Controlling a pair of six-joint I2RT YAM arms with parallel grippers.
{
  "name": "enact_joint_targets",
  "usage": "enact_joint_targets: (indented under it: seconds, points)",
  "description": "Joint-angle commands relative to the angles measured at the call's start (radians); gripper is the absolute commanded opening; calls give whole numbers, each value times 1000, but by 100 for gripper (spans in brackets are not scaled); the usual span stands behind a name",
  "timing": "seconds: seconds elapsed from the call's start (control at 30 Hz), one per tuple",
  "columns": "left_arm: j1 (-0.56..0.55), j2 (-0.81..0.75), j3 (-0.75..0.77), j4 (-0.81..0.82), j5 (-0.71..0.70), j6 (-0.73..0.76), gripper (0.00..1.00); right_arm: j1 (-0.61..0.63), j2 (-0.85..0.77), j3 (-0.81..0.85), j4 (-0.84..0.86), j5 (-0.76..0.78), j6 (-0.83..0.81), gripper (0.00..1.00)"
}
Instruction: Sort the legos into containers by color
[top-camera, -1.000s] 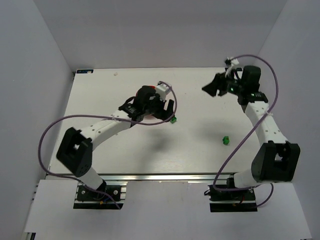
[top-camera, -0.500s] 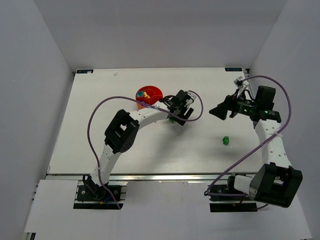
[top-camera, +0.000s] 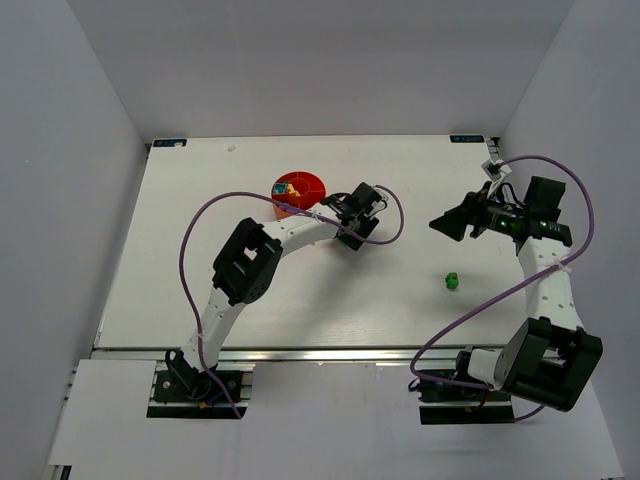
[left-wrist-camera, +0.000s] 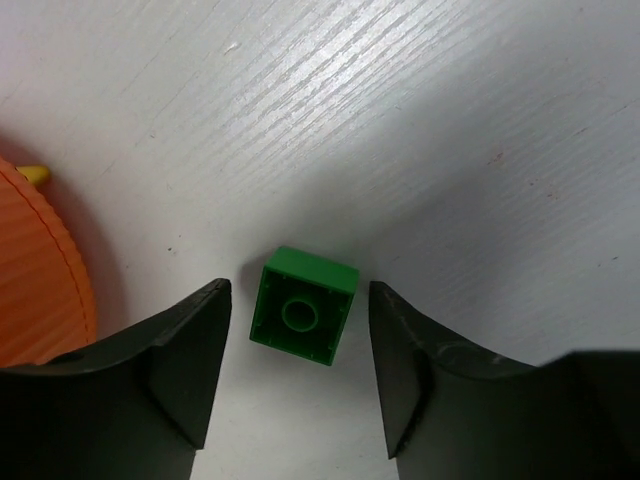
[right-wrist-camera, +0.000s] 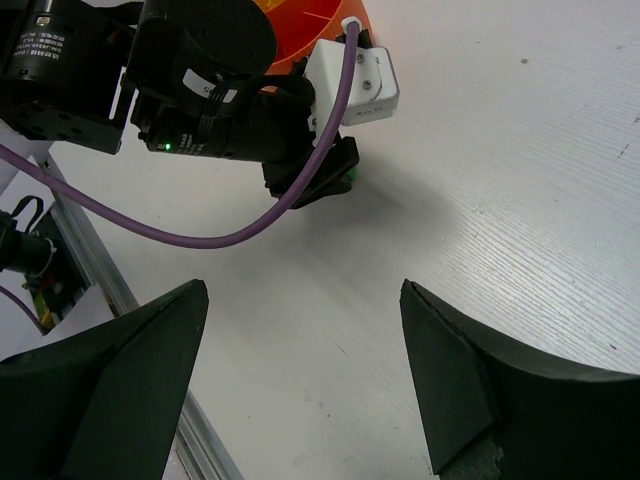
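Left pincer (left-wrist-camera: 300, 305): spread, low over the bench (top-camera: 250, 300), centre of the top view, just right of the bowl.
- Green brick (left-wrist-camera: 303, 307) lies flat on the bench between the two fingers, lower centre of the left wrist view.
- A thin strip of bench shows on each side of it, so neither finger touches.
- Its upper face shows one round ring.

Bowl (top-camera: 314, 181): red-orange, upper centre of the top view.
- Yellow and cyan pieces lie in its left part; which compartments cannot be told at this size.
- In the left wrist view its ribbed wall fills the left edge, near the brick but apart from it.
- Yellow bit (left-wrist-camera: 35, 174) shows at the rim, upper left; cannot tell whether it is inside or outside.

Second green brick (top-camera: 451, 281): alone on the bench, right of centre in the top view, well apart from both pincers.

Right pincer (top-camera: 447, 222): spread wide and holding nothing, raised above the bench at the right of the top view, above the second brick in the frame. Its camera faces the left arm's wrist and the bowl.
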Motion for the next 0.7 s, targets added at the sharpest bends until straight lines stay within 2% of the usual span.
enact_joint_targets:
  seconds: [0.0,0.2,0.27,0.3,0.4,0.5,0.53,0.57,0.6,0.67]
  points:
    - [-2,-10,30,16,19,6,66,-18,-17,2,-2,-48,-12,82]
    - [7,-10,33,31,61,41,52,-33,-22,-2,-8,-71,-13,81]
    - [16,-10,33,40,67,44,43,-35,-22,-5,-8,-80,-15,81]
    - [16,-10,33,45,67,45,33,-38,-20,-7,-8,-83,-15,80]
    - [16,-38,24,72,84,55,15,-38,-19,-10,-8,-91,-15,79]
    - [16,-159,-77,210,93,65,12,-44,-20,-13,-8,-96,-18,79]
    - [16,-202,-124,334,89,71,11,-44,-22,-14,-8,-96,-21,79]
    - [28,-237,-201,379,75,71,11,-44,-19,-14,-8,-97,-21,78]
    - [38,-292,-218,416,67,71,10,-42,-20,-16,-9,-99,-22,78]
    - [60,-306,-197,428,23,78,6,-44,-17,-19,-8,-100,-25,78]
